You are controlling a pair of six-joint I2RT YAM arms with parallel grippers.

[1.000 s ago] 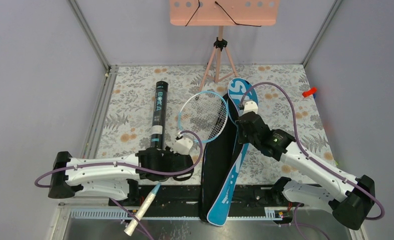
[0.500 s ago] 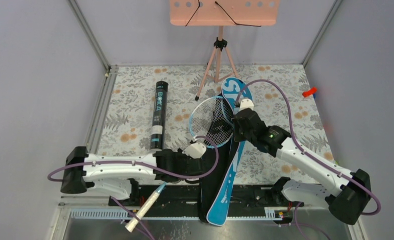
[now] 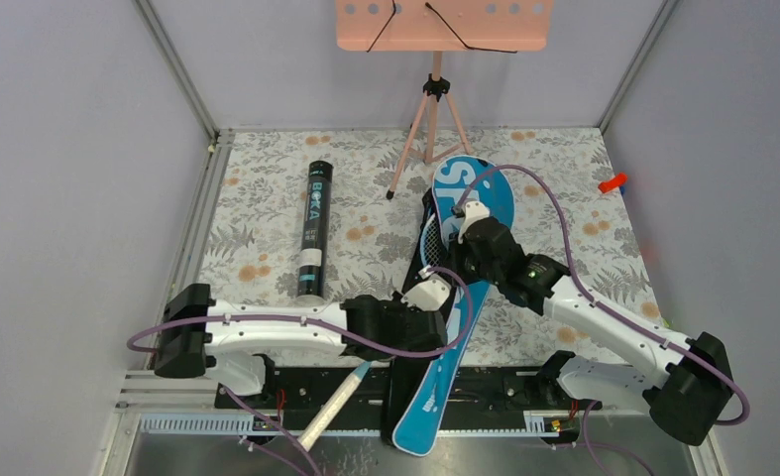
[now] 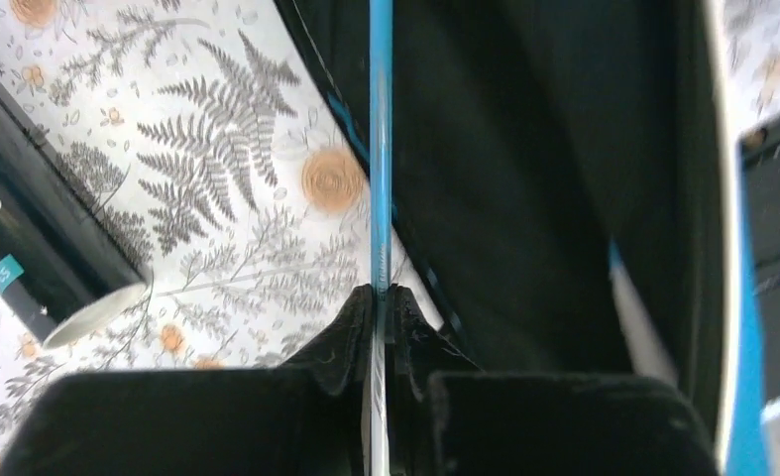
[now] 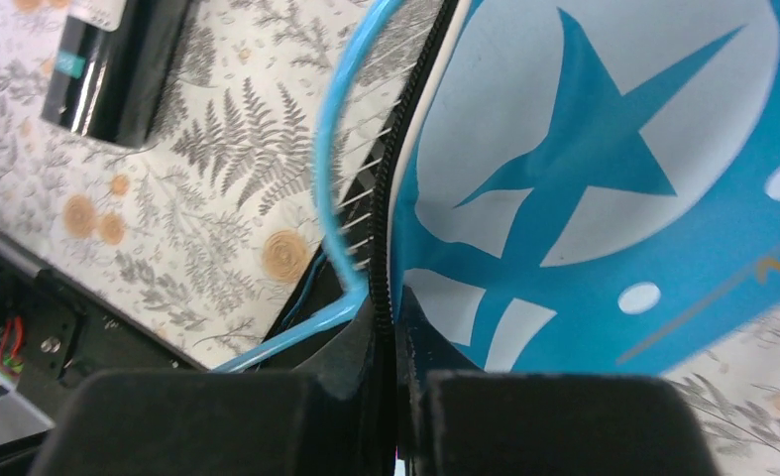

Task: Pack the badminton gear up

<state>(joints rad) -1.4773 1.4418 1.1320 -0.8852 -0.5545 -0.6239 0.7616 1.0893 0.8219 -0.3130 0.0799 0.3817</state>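
Blue bag [image 5: 584, 178] rim in right pincer [image 5: 387, 302], racket [image 4: 380, 149] in left pincer [image 4: 381, 297]

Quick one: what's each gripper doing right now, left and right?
Left gripper: closed on the racket, gripping its shaft.
Right gripper: closed on the blue bag, pinching its zipper edge.

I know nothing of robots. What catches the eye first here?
A big blue bag lies in the middle with a racket partly inside it. The left gripper pinches the racket's thin shaft, and the right gripper pinches the bag's zipper edge. A black tube lies to the left, and a pink tripod stands at the back.
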